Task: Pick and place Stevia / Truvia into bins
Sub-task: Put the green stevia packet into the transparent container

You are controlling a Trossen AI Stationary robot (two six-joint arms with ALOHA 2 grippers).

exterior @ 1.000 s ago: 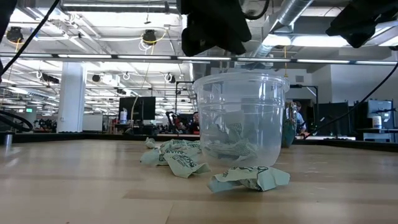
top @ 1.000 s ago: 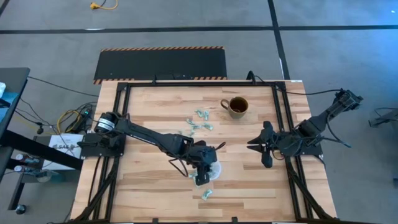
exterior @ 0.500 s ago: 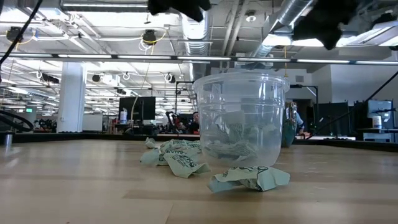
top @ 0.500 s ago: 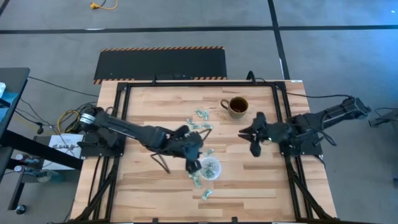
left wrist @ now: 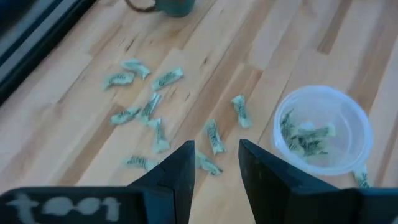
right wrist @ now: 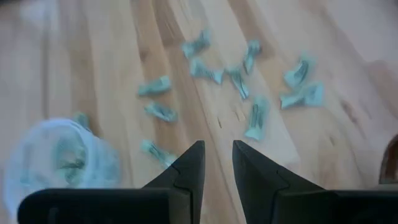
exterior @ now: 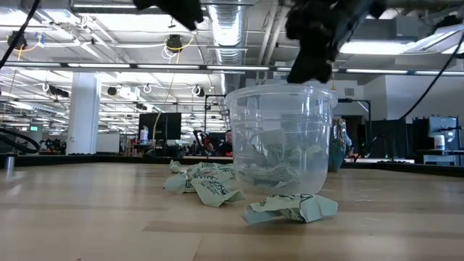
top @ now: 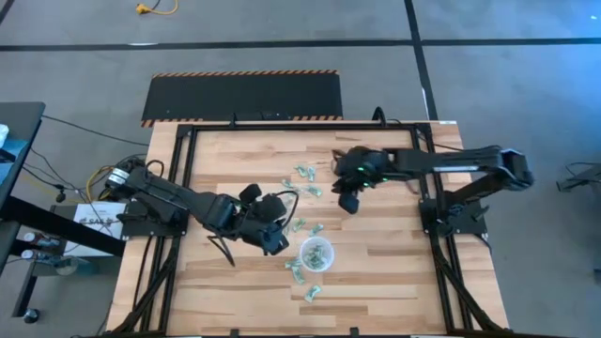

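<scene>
Below the empty, parted right gripper [right wrist: 216,163] lie loose sachets [right wrist: 257,118], with the cup [right wrist: 59,160] well aside.

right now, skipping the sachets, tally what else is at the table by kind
clear plastic cup: 1
mug: 1
robot arms: 2, left arm and right arm
total: 4
</scene>
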